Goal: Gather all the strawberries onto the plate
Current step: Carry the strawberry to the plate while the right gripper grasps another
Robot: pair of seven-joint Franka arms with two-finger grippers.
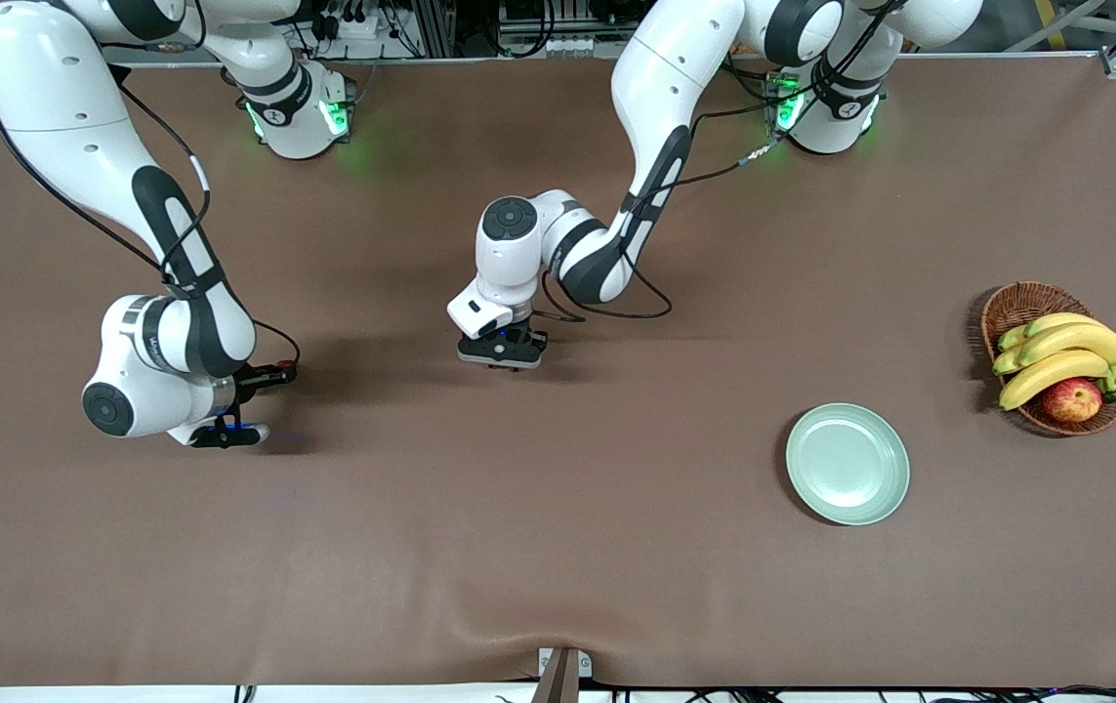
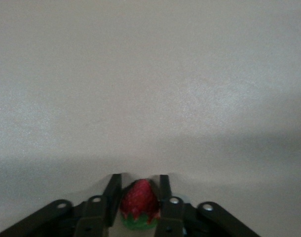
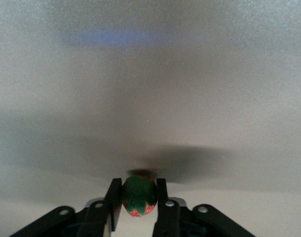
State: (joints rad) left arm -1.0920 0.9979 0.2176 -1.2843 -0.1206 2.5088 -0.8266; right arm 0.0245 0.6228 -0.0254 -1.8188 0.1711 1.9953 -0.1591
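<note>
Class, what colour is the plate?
Pale mint green plate; front view shows it best.

1. brown table cover (image 1: pixel 558 547): matt, cloth-like, faintly creased.
2. mint-green plate (image 1: pixel 847 464): smooth, glossy.
3. basket (image 1: pixel 1016 308): rough woven wicker.
4. arm shells: glossy white plastic.
5. left gripper's fingers (image 2: pixel 112 197): matt black.
6. strawberry (image 2: pixel 138 200): bumpy red skin.

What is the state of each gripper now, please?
Left gripper: shut on a strawberry, low over the table's middle.
Right gripper: shut on another strawberry, at the right arm's end.
</note>
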